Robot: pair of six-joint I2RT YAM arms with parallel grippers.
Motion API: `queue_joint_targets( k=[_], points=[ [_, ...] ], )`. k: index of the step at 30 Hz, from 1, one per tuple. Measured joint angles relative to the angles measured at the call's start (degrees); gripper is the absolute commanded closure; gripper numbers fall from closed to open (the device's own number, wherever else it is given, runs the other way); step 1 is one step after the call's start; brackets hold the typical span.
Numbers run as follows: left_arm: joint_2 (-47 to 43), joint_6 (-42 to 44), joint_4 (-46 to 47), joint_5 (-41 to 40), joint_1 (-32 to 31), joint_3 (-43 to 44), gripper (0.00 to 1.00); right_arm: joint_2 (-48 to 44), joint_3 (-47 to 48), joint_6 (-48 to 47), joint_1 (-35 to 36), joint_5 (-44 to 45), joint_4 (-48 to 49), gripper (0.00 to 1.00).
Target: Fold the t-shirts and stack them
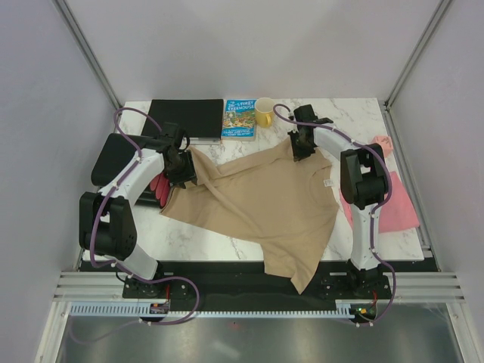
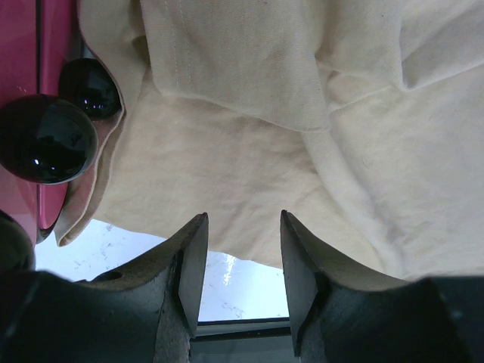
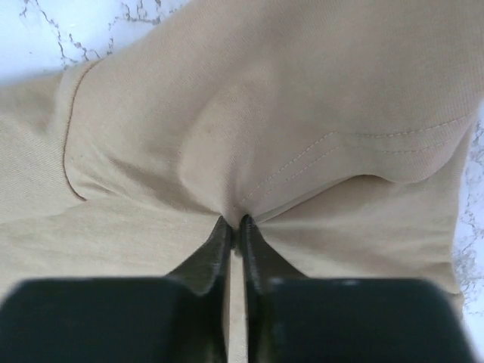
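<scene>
Top external view: the tan t-shirt (image 1: 265,200) lies opened out but rumpled across the middle of the table (image 1: 355,117). One corner reaches over the near edge, and I see no neat fold in it. The pink t-shirt (image 1: 401,208) lies apart at the table's right side, partly hidden by the right arm; as far as it shows, it is loose and unfolded. Nothing is stacked. I judge the task to be near its start, with both folds and the stacking left to do. The left gripper (image 1: 180,165) is at the tan shirt's far left corner. The right gripper (image 1: 302,147) is at its far right corner, near a yellow mug (image 1: 265,112). A book (image 1: 240,119) and a black notebook (image 1: 185,117) lie along the far edge, clear of the cloth.

Left wrist view: the gripper's fingers stand well apart and hold nothing. The tan hem lies just beyond the tips, and bare table shows between them. A pink drawer box (image 2: 54,45) with black knobs is just beside the cloth on the left.

Right wrist view: the fingers are pinched together on a small tuck of tan cloth beside a stitched seam, and the fabric puckers toward the tips. So one corner is gripped and the other is not yet taken, and the first fold looks ready to be set up.
</scene>
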Motion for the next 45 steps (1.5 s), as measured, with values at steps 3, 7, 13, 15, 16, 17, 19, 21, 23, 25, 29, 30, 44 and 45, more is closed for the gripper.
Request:
queue_joint_targets(
  k=[3,7,13,15,16,17,19,21,23,25,29,30,44,45],
  points=[
    [0.0,0.0,0.0,0.0,0.0,0.0,0.5,0.0,0.0,0.0,0.0,0.2,0.0,0.93],
    [0.0,0.0,0.0,0.0,0.0,0.0,0.5,-0.2,0.0,0.2,0.0,0.5,-0.1,0.83],
    [0.0,0.0,0.0,0.2,0.0,0.0,0.5,-1.0,-0.2,0.1,0.0,1.6,-0.9,1.0],
    [0.0,0.0,0.0,0.2,0.0,0.0,0.5,-1.5,-0.2,0.2,0.0,1.8,-1.1,1.0],
    [0.0,0.0,0.0,0.2,0.0,0.0,0.5,-1.8,-0.2,0.2,0.0,2.0,-1.2,1.0],
    [0.0,0.0,0.0,0.2,0.0,0.0,0.5,-2.0,-0.2,0.2,0.0,2.0,-1.2,1.0],
    [0.0,0.0,0.0,0.2,0.0,0.0,0.5,-2.4,-0.2,0.2,0.0,2.0,-1.3,0.99],
    [0.0,0.0,0.0,0.2,0.0,0.0,0.5,-2.6,-0.2,0.2,0.1,2.0,-1.4,0.96],
    [0.0,0.0,0.0,0.2,0.0,0.0,0.5,-2.6,-0.2,0.2,0.0,2.1,-1.5,0.94],
    [0.0,0.0,0.0,0.2,0.0,0.0,0.5,-2.6,-0.1,0.2,0.0,2.1,-1.6,0.94],
    [0.0,0.0,0.0,0.2,0.0,-0.1,0.5,-2.6,0.3,0.3,0.0,2.2,-2.2,0.91],
    [0.0,0.0,0.1,0.3,0.0,-0.2,0.5,-2.6,0.5,0.3,0.0,2.2,-2.4,0.93],
    [0.0,0.0,0.3,1.3,0.0,-0.7,0.5,-2.6,1.8,0.6,0.0,2.2,-3.3,0.85],
    [0.0,0.0,0.3,1.3,0.0,-0.8,0.5,-2.6,1.9,0.6,0.0,2.2,-3.4,0.84]
  ],
)
